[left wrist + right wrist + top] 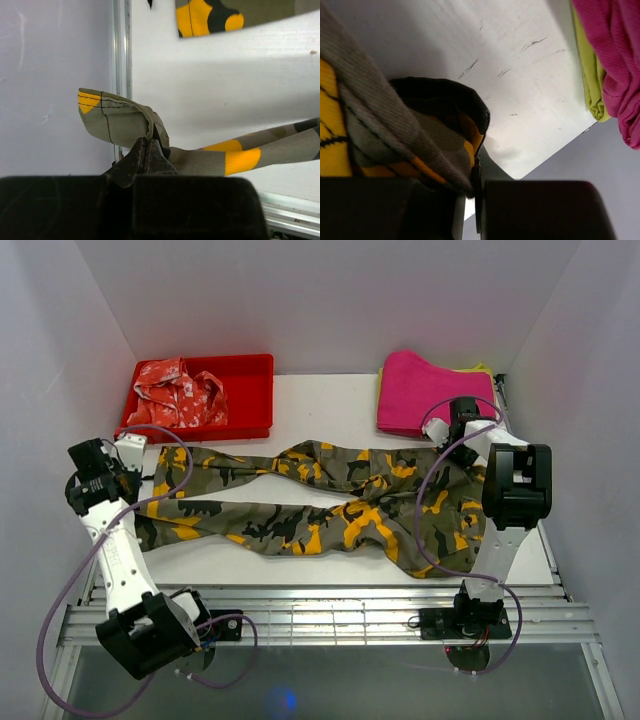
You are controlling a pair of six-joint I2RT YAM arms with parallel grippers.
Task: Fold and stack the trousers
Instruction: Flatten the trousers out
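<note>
Twice found cloth pinched, once at each end of the trousers (320, 502). At far left, saw the left hand (150, 150) closed tight on the hem of one leg, olive cloth bunched between the fingers and a stitched cuff curling up over the tips, lifted off the desk (330, 410). Traced that leg away to the right in the wrist view, its grey and orange-yellow bands sagging back toward the white surface. Spotted another stretch of camouflage lying flat farther off, apart from the first. Behind the left hand, noted a red tray (255, 428) at the back of the desk, with a crumpled red-and-white garment (180, 390) in its left half. Followed the trousers across the middle from above: both legs stretched out sideways, roughly side by side with a strip of bare desk between, joined toward the right into a rumpled seat and waist. Beyond that end, saw a folded pink cloth (425, 390) at the back right, resting on a yellow-green cloth (587, 85) with an edge showing beneath. At far right, found the right hand (476, 172) clamped on the trousers too, thick folds of waist-end fabric gathered between its fingers and held down at the desk, near the pink cloth but not touching it.
</note>
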